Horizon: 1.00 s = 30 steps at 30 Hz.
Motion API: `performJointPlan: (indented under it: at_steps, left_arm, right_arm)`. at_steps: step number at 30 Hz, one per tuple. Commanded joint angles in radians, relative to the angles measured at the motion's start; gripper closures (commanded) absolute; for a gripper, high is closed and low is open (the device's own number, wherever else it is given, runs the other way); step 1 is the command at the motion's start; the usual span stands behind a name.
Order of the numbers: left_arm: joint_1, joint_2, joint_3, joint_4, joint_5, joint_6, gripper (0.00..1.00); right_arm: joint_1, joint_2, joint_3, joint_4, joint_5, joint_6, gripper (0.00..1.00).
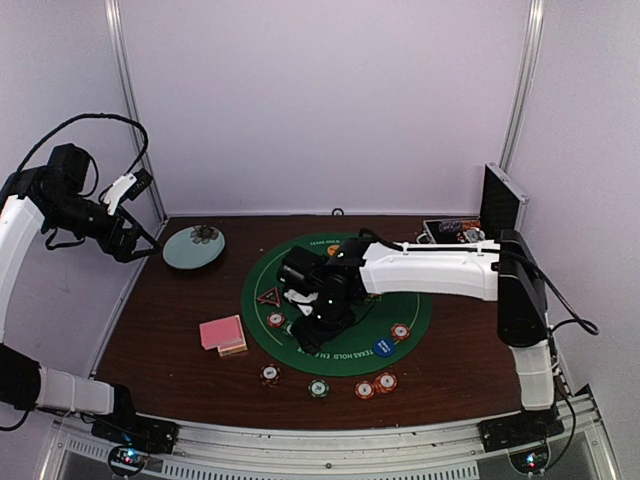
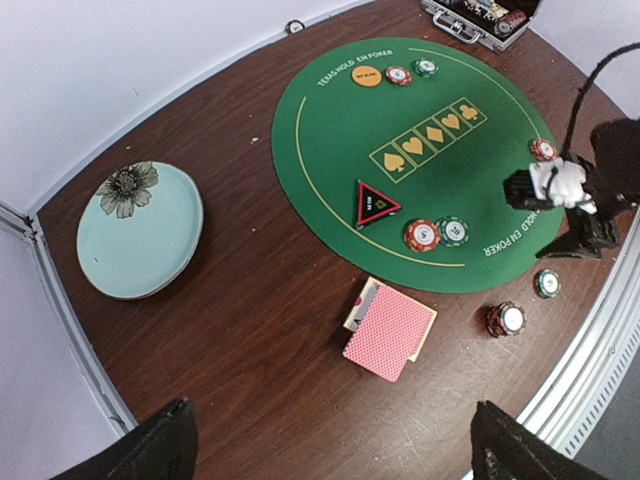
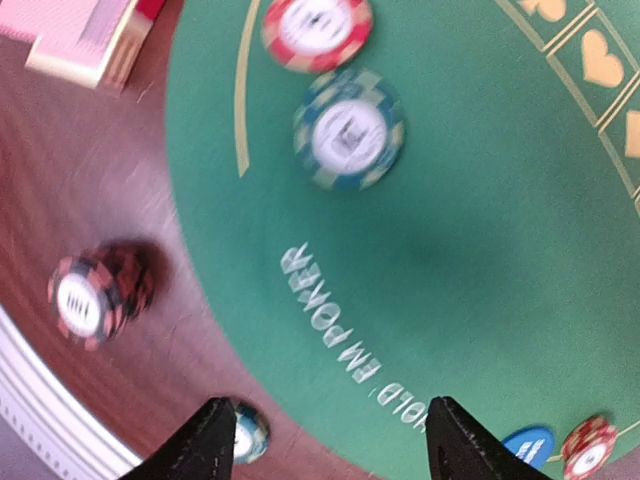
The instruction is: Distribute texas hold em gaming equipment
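The pink-backed cards [image 1: 222,333] [image 2: 390,330] [image 3: 80,35] lie stacked on the wood, left of the green mat [image 1: 410,305]. My right gripper [image 1: 315,325] [image 3: 330,440] is open and empty, low over the mat's near-left edge. Below it lie a red chip [image 3: 317,28] and a green chip [image 3: 349,130]; a red-black chip [image 3: 90,295] sits on the wood. The blue disc [image 1: 383,347] and the triangle marker [image 1: 268,296] [image 2: 375,203] are on the mat. The orange disc [image 2: 367,75] is at its far edge. My left gripper [image 1: 140,240] [image 2: 335,450] is open, empty, raised at the far left.
A pale blue plate [image 1: 193,247] [image 2: 140,230] sits at the back left. The open aluminium case [image 1: 450,230] [image 2: 480,18] stands at the back right. Several chips [image 1: 365,389] lie on the wood along the mat's near edge. The right arm [image 2: 570,190] reaches across the mat.
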<state>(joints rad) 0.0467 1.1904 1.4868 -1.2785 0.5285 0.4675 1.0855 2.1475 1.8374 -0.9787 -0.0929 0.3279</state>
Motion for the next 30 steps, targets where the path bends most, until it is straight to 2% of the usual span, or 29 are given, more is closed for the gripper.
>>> performJointPlan:
  at_steps: [1, 7, 13, 21, 30]
  left_arm:
    - [0.003, -0.001, 0.014, 0.006, 0.016, 0.016, 0.02]
    - [0.002, 0.0, 0.012, 0.007, 0.029, 0.014, 0.02]
    - [0.002, -0.008, 0.01, 0.007, 0.016, 0.014, 0.02]
    - [0.002, -0.007, 0.01, 0.006, 0.013, 0.013, 0.02]
    - [0.002, -0.004, 0.012, 0.007, 0.015, 0.011, 0.02]
  right_arm:
    - [0.077, -0.067, -0.137, 0.053, -0.023, 0.043, 0.27]
    - [0.125, -0.04, -0.183, 0.093, -0.036, 0.077, 0.25]
    - [0.131, 0.007, -0.156, 0.082, -0.018, 0.07, 0.29]
    - [0.142, 0.035, -0.159, 0.068, -0.003, 0.066, 0.36]
    - [0.149, 0.023, -0.158, 0.057, 0.01, 0.068, 0.51]
